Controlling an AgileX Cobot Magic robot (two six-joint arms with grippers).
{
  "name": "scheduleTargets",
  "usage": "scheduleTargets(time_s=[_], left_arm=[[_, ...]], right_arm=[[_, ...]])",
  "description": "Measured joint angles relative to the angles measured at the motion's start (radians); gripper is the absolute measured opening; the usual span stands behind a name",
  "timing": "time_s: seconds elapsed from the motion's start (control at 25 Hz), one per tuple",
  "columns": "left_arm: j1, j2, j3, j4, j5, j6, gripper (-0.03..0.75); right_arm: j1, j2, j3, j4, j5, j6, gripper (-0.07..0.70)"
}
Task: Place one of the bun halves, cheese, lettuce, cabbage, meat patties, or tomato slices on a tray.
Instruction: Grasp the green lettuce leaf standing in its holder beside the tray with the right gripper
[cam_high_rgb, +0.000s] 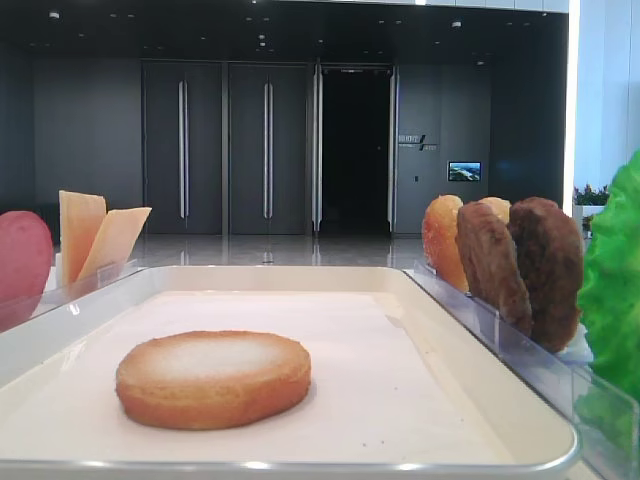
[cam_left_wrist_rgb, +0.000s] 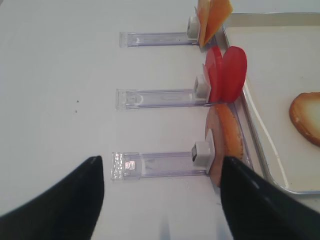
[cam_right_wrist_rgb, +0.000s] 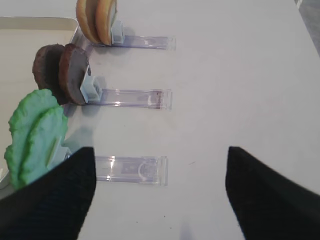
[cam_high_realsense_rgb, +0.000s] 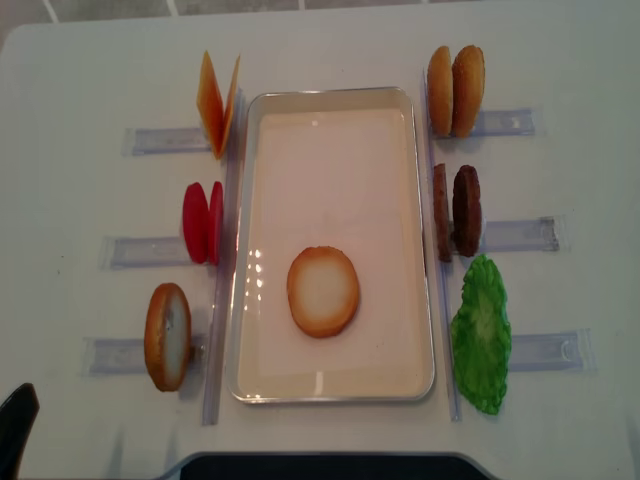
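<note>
Cream-white tray (cam_high_realsense_rgb: 420, 240) fills the middle of the overhead view, long side running top to bottom, on a pale table (cam_high_realsense_rgb: 80, 60). One bun half (cam_high_realsense_rgb: 323, 291) lies flat inside it, pale toasted face up, a little below centre. Left of the tray, clear plastic holders (cam_high_realsense_rgb: 140, 250) carry upright food: cheese slices (cam_high_realsense_rgb: 215, 103) at the upper left, tomato slices (cam_high_realsense_rgb: 202, 222) at middle left, another bun half (cam_high_realsense_rgb: 168, 336) at lower left. Right of the tray, two golden buns (cam_high_realsense_rgb: 456, 90) stand at the upper right, two dark meat patties (cam_high_realsense_rgb: 457, 211) at middle right, and green lettuce (cam_high_realsense_rgb: 482, 335) at lower right.

In the right wrist view, the right gripper (cam_right_wrist_rgb: 159, 195) sits at the bottom edge with its black fingers spread wide, nothing between them, above bare table near the lettuce holder. In the left wrist view, the left gripper (cam_left_wrist_rgb: 162, 200) likewise shows its fingers wide apart and empty, near the lower-left bun
</note>
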Motion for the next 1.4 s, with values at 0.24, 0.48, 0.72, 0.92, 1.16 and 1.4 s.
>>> scheduleTargets(time_s=[0.24,0.48,0.72,0.92,1.16,1.4], left_arm=[[0.0,0.0,0.0,0.0,0.0,0.0,0.548],[0.0,0.0,0.0,0.0,0.0,0.0,0.548],[0.0,0.0,0.0,0.0,0.0,0.0,0.548],[0.0,0.0,0.0,0.0,0.0,0.0,0.548],[0.0,0.0,0.0,0.0,-0.001,0.0,0.548],[0.0,0.0,0.0,0.0,-0.001,0.0,0.548]], right_arm=[[0.0,0.0,0.0,0.0,0.0,0.0,0.54],[0.0,0.0,0.0,0.0,0.0,0.0,0.54],[0.0,0.015,-0.009,-0.016,0.008,0.023,0.54],[0.0,0.231,-0.087,-0.023,0.034,0.043,0.54],[0.0,0.547,-0.209,-0.07,0.083,0.116,0.54],[0.0,0.78,-0.273,-0.134,0.085,0.158,0.542]])
